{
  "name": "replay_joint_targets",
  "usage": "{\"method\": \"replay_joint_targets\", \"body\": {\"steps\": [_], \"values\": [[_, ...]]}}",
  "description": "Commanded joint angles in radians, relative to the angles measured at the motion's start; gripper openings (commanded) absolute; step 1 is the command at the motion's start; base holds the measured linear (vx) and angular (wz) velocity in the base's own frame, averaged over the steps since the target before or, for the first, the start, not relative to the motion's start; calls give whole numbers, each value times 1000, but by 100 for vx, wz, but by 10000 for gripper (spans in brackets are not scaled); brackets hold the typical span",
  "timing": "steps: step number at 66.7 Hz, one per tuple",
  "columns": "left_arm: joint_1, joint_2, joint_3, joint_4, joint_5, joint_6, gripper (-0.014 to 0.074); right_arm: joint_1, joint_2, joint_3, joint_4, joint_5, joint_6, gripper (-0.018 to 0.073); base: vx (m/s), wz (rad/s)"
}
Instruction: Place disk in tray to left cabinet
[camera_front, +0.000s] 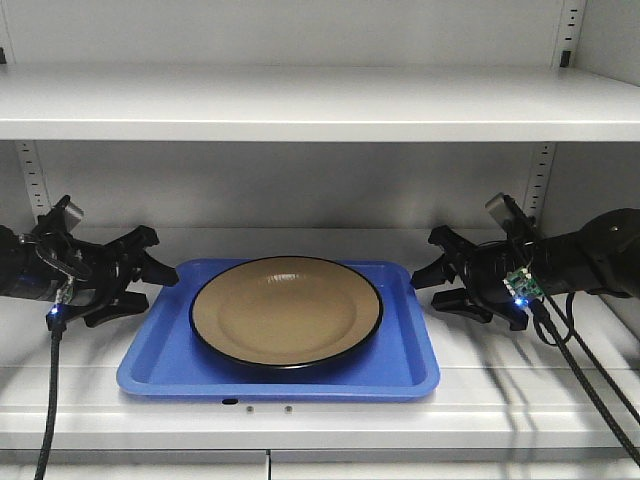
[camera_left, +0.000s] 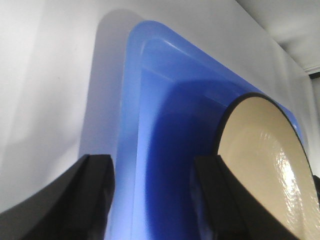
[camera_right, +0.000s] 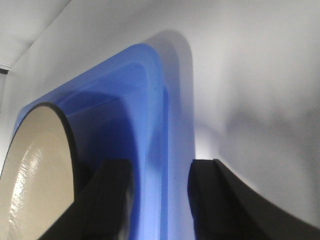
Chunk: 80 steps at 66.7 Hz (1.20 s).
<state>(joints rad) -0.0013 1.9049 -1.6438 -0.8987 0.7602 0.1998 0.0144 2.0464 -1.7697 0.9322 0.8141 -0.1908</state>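
The tan disk (camera_front: 285, 311) with its black rim lies in the blue tray (camera_front: 160, 362), which rests on a grey cabinet shelf (camera_front: 320, 410). My left gripper (camera_front: 152, 265) is open at the tray's left rim, one finger inside and one outside it. My right gripper (camera_front: 432, 272) is open at the tray's right rim in the same way. In the left wrist view my left gripper (camera_left: 154, 197) straddles the tray rim (camera_left: 131, 150) with a gap on each side; the disk (camera_left: 265, 160) shows at the right. In the right wrist view my right gripper (camera_right: 160, 192) straddles the rim (camera_right: 167, 150); the disk (camera_right: 35, 165) shows at the left.
Another cabinet shelf (camera_front: 320, 105) runs close above the tray. Slotted upright strips (camera_front: 33, 180) stand on the back wall. Cables (camera_front: 590, 380) hang from the right arm over the shelf's front edge.
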Motion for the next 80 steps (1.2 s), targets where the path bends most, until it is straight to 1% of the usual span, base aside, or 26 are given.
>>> {"method": "replay_joint_targets", "body": {"steps": [1,12,19,24,32,36,46,50,55,59,61,66,76,78,80], "values": [[-2,-59,-33,-52,-22,4,482,-4,-68,-32,46,-21,-13,347,0,0],[-2,-59,-33,-50,-47,9,482,-4,-68,-32,46,-19,-13,347,0,0],[-2,-78,-20,-5,-49,12,482,-4,-68,-32,46,-19,-13,347,0,0],[-6,-121,27,37,-80,12,482,-4,-68,-32,46,-19,-13,347,0,1],[-6,-228,160,87,-154,12,481,-4,-68,-32,46,-19,-13,347,0,0],[-6,-298,228,97,-196,18,481,-4,-68,-32,46,-19,-13,347,0,0],[-6,-534,465,114,-322,18,475,-4,-68,-32,46,-19,-13,347,0,0],[-6,-625,557,149,-370,18,456,-4,-68,-32,46,-19,-13,347,0,0],[-6,-730,664,206,-416,18,409,-4,-68,-32,46,-19,-13,347,0,0],[-6,-818,748,286,-439,18,356,-4,-68,-32,46,-19,-13,347,0,0],[-6,-877,803,342,-456,17,307,-4,-68,-32,46,-19,-13,347,0,0],[-6,-996,918,422,-495,13,207,-4,-68,-32,46,-19,-13,347,0,0],[-6,-1216,1087,527,-557,14,17,-4,-68,-32,46,-19,-13,347,0,0],[-6,-1262,1122,545,-565,14,-11,-4,-68,-32,46,-19,-13,347,0,0],[-5,-1298,1149,566,-573,14,-9,-4,-68,-32,46,-19,-13,347,0,0]]}}
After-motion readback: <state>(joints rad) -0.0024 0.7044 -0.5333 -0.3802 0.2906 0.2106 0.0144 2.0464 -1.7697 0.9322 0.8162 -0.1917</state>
